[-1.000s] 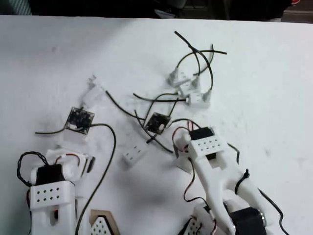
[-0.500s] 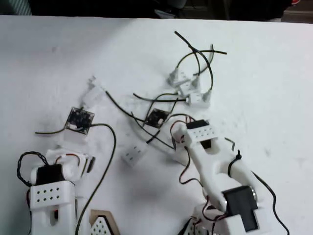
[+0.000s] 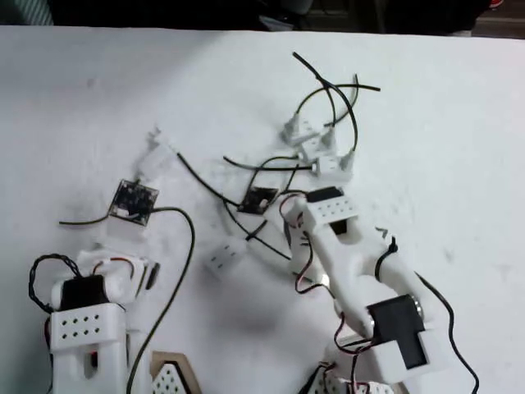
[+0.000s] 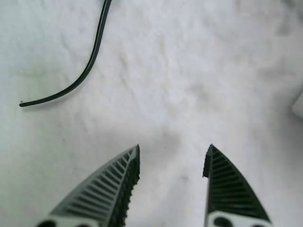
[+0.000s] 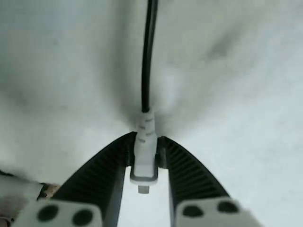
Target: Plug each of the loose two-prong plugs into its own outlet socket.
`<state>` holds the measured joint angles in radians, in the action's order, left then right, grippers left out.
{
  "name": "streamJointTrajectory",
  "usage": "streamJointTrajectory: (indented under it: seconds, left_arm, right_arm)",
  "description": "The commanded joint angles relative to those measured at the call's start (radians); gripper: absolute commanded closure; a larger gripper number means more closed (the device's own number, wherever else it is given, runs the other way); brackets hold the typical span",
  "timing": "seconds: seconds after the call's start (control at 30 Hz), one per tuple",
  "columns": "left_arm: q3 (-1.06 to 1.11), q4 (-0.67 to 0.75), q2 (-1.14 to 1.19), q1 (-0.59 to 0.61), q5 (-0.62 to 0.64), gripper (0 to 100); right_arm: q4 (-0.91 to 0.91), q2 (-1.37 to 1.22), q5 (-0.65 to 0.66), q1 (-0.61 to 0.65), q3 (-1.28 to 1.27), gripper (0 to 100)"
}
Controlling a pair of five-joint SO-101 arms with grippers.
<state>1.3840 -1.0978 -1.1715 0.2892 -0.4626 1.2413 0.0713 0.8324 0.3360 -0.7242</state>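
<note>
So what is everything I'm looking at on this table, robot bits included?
table: one, white, under everything.
white connector pieces: about three, white, clustered beyond centre, cords attached.
dark square pieces: two, black, one left of centre, the other at centre.
white block: one, white, just nearer than the centre square.
small white piece: one, white, beyond the left dark square.
cords: several, black, looping across the middle.
plug: one, white with a black cord, in the right gripper.
left gripper: one, black fingers, open above bare table.
right gripper: one, black fingers, shut on the plug.
</note>
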Motion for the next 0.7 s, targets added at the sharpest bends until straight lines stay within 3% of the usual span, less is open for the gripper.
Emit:
streamJointTrajectory:
  seconds: [0.0, 0.2, 0.67]
  left_arm:
    - [-0.005, 0.014, -0.018, -0.001, -0.008, 77]
    - [-0.005, 0.014, -0.018, -0.001, -0.008, 77]
    - [-0.005, 0.014, -0.018, -0.001, -0.008, 77]
  right_arm:
    - [0.081, 0.001, 0.009, 0.010, 0.058, 98.1]
    - [0.082, -0.001, 0.009, 0.010, 0.057, 90.2]
    - [0.082, -0.257, 0.003, 0.081, 0.183, 92.9]
